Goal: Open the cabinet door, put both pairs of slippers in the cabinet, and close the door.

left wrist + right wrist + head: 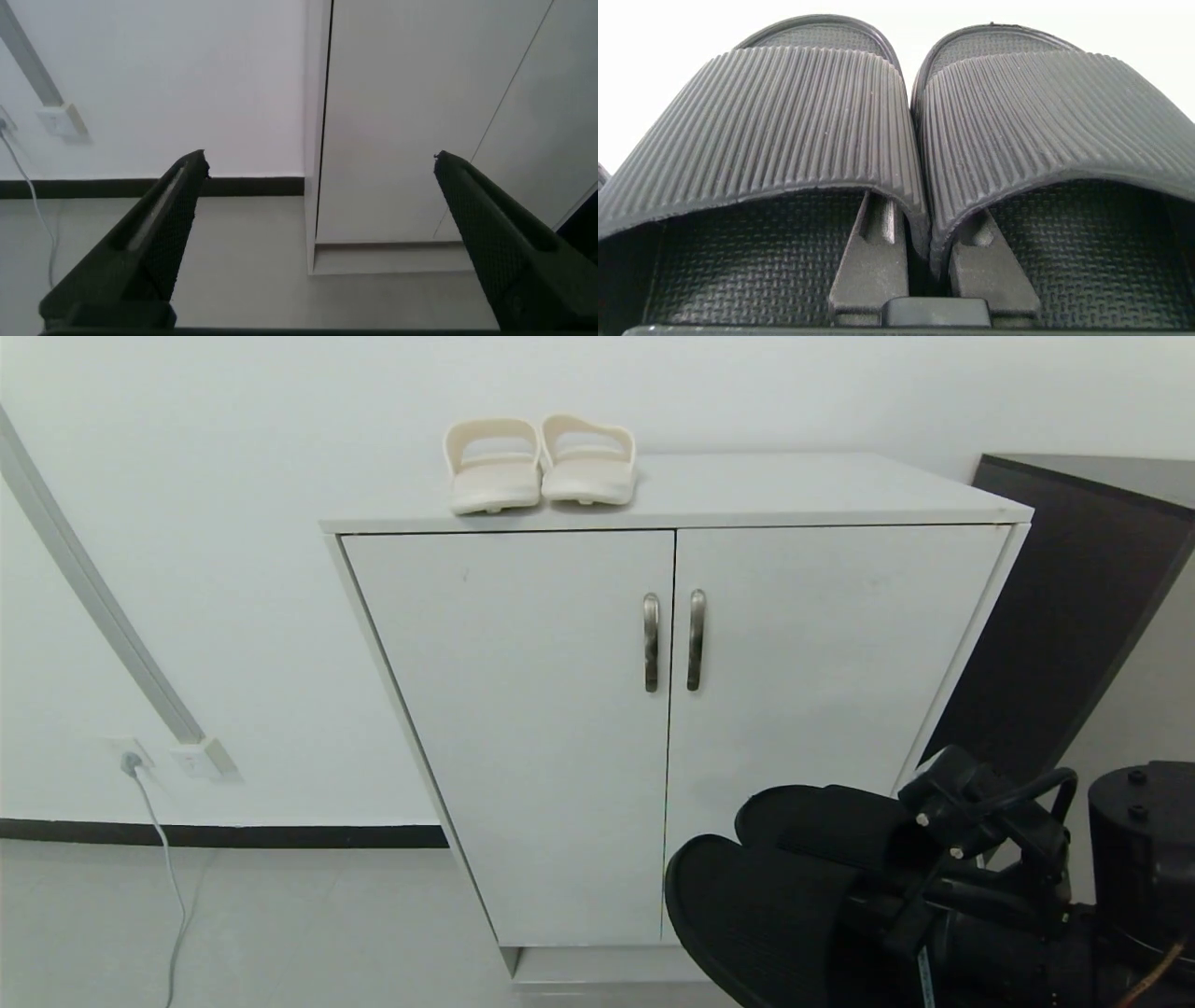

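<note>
The white cabinet stands against the wall with both doors closed; its two metal handles meet at the centre. A pair of cream slippers rests on its top, left of the middle. A pair of black slippers hangs low in front of the right door, held side by side. My right gripper is shut on their adjoining inner sides, its fingers under the ribbed straps. My left gripper is open and holds nothing, low down facing the cabinet's lower left corner.
A dark panel stands right beside the cabinet. On the wall at the left are a slanted cable duct and a socket with a plugged-in cord running to the floor. Bare grey floor lies left of the cabinet.
</note>
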Tool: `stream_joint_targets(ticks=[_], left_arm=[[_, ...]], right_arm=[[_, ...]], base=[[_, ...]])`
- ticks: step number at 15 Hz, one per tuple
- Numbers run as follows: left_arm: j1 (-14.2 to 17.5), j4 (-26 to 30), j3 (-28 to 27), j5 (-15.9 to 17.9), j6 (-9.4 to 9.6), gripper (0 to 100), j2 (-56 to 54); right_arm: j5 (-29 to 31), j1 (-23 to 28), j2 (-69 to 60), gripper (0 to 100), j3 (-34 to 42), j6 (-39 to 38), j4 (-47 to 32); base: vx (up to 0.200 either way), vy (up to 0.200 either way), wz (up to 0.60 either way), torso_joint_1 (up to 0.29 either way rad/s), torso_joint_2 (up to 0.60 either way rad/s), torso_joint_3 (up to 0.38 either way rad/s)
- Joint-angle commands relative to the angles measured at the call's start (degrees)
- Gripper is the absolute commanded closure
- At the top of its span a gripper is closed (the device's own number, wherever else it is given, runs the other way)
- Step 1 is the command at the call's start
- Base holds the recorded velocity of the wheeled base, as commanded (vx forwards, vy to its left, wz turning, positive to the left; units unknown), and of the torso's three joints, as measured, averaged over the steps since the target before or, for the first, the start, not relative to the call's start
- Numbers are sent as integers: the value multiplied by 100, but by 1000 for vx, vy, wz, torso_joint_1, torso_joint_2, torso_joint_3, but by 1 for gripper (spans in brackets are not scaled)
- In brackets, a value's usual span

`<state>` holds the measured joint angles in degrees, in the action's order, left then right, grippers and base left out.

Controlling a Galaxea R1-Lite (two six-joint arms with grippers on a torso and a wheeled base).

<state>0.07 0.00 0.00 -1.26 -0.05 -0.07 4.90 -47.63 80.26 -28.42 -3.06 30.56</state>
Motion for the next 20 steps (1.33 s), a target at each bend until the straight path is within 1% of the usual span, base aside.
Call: stream_joint_targets(ticks=[1,2,3,6,7,8,9,10,11,12,14,15,16,18,20], left_arm=[[1,0,0,3,14,0,7],[1,0,0,3,40,0,7],[1,0,0,55,128,0,7],[1,-18,-35,99,119,0,51],[-7,-62,-360,99,-13,0,113],[-60,-18,-1002,108,-522,0,429],[-60,-18,-1002,108,-522,0,429],[-122,97,-1354,468,-777,0,1036],[-122,114,-1336,697,-733,0,1185],[-122,97,-1301,996,-733,0,1484],[-148,-9,-1362,1382,-725,0,1941],[-148,-132,-1415,1576,-681,0,2196],[-148,-299,-1468,1716,-602,0,2530],[-148,-738,-1485,1866,-558,0,3092],[-148,-1169,-1503,2121,-461,0,3602]], right_arm=[[2,-1,51,100,12,7,2],[2,-1,60,100,12,16,2],[2,-10,60,100,12,34,2],[2,-1,51,100,12,34,11],[2,-1,51,100,12,34,2],[2,-1,51,100,12,34,2],[2,-1,51,100,12,34,2],[2,-10,51,100,12,42,2],[11,-10,42,100,12,42,2],[11,-10,33,100,12,42,2],[11,-18,24,100,12,42,2],[11,-18,24,100,29,42,2],[11,-18,24,100,38,42,2],[11,-18,24,100,38,42,55],[11,-18,24,100,55,42,99]], base=[[0,0,0,-41,437,378],[0,0,0,-36,447,403],[0,0,0,-12,437,427],[0,0,0,-2,232,230],[0,0,0,2,61,46],[0,0,0,0,0,0],[0,0,0,0,0,0],[0,0,0,0,0,0],[0,0,0,0,0,0],[0,0,0,0,0,0],[0,0,0,0,0,0],[0,0,0,0,0,0],[0,0,0,0,0,0],[0,0,0,0,0,0],[0,0,0,0,0,0]])
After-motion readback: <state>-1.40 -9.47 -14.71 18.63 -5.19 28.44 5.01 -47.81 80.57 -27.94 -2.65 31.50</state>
